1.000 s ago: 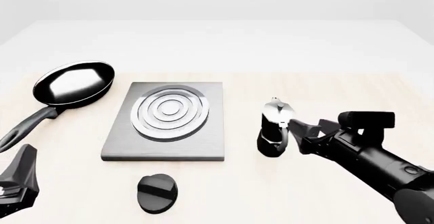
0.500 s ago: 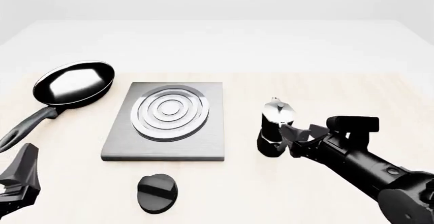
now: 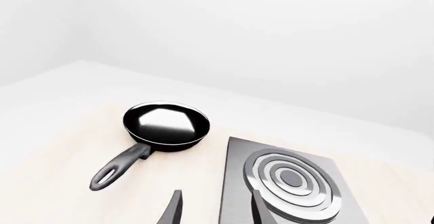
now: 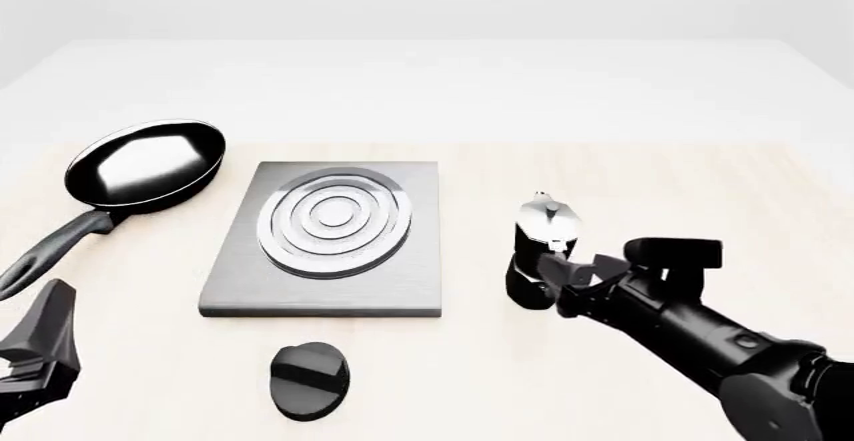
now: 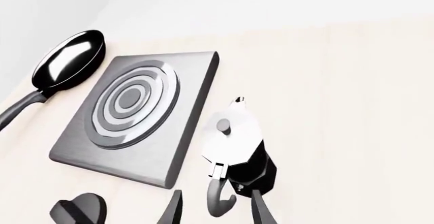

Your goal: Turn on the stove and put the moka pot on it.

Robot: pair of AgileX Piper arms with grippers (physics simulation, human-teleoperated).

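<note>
The stove [image 4: 238, 283] is a flat grey slab with a ring burner [image 4: 334, 221] at the table's middle; it also shows in the right wrist view [image 5: 183, 112] and the left wrist view [image 3: 234, 183]. Its black knob [image 4: 310, 381] lies in front of it, apart from the slab. The moka pot [image 4: 539, 251] stands upright to the right of the stove. My right gripper [image 4: 558, 279] is open at the pot's handle [image 5: 219, 196], its fingers on either side without closing. My left gripper [image 4: 47, 326] is open and empty at the near left.
A black frying pan [image 4: 144, 166] lies left of the stove, its handle [image 4: 54, 246] pointing toward my left gripper. It also shows in the left wrist view [image 3: 166, 124].
My right gripper has moved left and nearer to the moka pot, reaching its handle. The pot, stove, knob and left gripper have stayed put.
</note>
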